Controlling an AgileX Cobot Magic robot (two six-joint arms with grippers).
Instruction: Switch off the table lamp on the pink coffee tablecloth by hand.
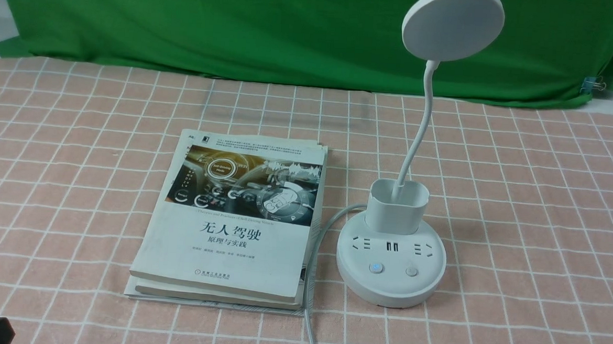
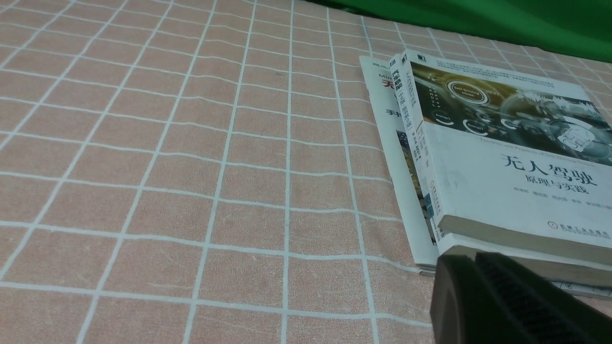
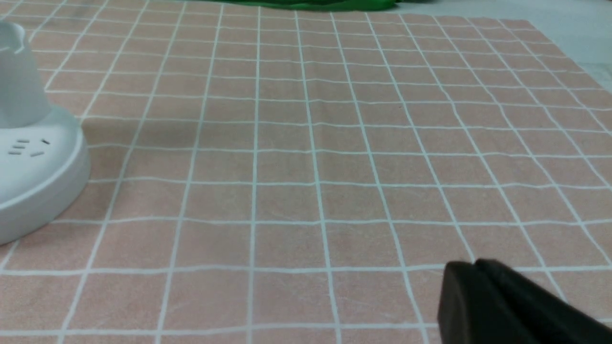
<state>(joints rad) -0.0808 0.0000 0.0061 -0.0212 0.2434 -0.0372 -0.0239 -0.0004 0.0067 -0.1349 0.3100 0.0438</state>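
The white table lamp stands on the pink coffee tablecloth (image 1: pixel 520 204), right of centre. Its round disc head (image 1: pixel 452 23) sits high on a thin bent neck that rises from the pen cup (image 1: pixel 396 205). The round base (image 1: pixel 390 284) carries sockets and two buttons; the left button (image 1: pixel 375 268) shows a faint blue light, the right button (image 1: pixel 411 271) is plain. Part of the base (image 3: pixel 33 167) also shows in the right wrist view. My right gripper (image 3: pixel 475 263) is shut, low over bare cloth well to the lamp's right. My left gripper (image 2: pixel 473 258) is shut well to the left of the books. Neither holds anything.
A stack of books (image 1: pixel 235 221) lies left of the lamp, and the stack (image 2: pixel 502 162) also shows in the left wrist view. The lamp's grey cable (image 1: pixel 315 256) runs between books and base toward the front edge. A green backdrop cloth (image 1: pixel 240 27) hangs behind.
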